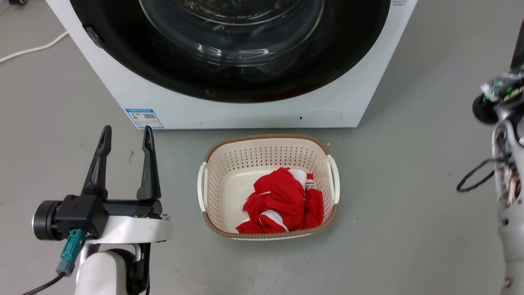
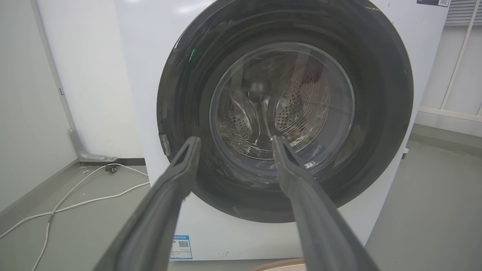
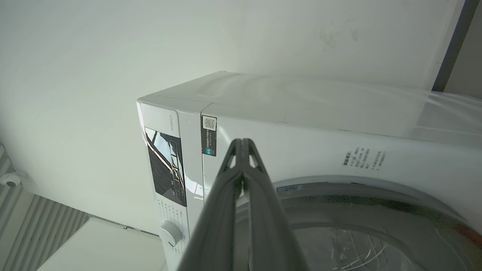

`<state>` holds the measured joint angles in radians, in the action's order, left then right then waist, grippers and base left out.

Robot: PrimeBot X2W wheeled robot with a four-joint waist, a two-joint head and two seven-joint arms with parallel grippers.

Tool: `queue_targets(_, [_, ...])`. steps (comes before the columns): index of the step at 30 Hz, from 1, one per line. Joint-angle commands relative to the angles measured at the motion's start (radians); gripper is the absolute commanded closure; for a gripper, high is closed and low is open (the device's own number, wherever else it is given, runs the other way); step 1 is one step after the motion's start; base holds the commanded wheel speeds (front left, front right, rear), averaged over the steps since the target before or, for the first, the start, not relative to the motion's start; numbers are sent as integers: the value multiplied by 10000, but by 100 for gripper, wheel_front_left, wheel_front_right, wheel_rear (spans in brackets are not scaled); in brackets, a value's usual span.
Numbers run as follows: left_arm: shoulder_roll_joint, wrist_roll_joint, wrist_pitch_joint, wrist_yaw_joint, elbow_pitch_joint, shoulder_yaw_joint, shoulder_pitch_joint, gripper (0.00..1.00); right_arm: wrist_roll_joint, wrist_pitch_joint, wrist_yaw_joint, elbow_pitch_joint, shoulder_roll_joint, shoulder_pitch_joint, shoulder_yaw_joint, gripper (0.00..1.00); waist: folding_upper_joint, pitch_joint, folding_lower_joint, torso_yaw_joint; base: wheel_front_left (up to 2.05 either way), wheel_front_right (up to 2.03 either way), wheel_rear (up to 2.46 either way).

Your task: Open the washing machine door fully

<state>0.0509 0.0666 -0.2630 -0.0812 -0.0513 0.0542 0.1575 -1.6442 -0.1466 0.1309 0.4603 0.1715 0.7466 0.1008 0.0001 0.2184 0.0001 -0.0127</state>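
Our left gripper (image 1: 127, 131), spread wide, hangs over open floor (image 1: 409, 184) short of the washing machine door (image 1: 123, 61), flush shut; our right gripper (image 3: 243, 142), pinched empty, faces its upper rim.

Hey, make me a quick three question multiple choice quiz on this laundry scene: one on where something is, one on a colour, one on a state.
1. Where does the laundry basket stand?
A. On a table
B. On the floor in front of the washing machine
C. On a chair

2. What colour is the cloth in the basket?
A. Red with white
B. Blue
C. Green

3. What state is the washing machine door in?
A. Swung wide open
B. Taken off and lying on the floor
C. Shut

Answers:
1 B: the head view shows it on the grey floor just before the machine's white front.
2 A: the folds are red with white patches.
3 C: in the left wrist view its black ring lies flush on the machine's front.
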Motion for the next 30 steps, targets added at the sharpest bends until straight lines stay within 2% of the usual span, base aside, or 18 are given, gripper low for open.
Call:
queue_targets(1, [-4, -35, -25, -69, -51, 70, 199, 0, 4, 304, -2, 571, 278, 771, -202, 100, -1, 299, -1, -18, 0, 0, 0])
queue_targets(10, [-4, -99, -25, -227, -187, 86, 646, 0, 619, 2113, -3, 3581, 1082, 4245, -1608, 100, -1, 990, -1, 61, 0, 0, 0])
queue_targets(22, [-4, 71, -25, -412, -414, 54, 1132, 0, 1758, 4349, -3, 6940, 754, 7732, -3204, 100, -1, 1777, -1, 208, 0, 0, 0])
queue_targets(30, [-7, 104, -25, -463, -415, 55, 1252, 0, 2469, 4816, -3, 8016, 376, 8788, -3836, 100, -1, 2107, -1, 361, 0, 0, 0])
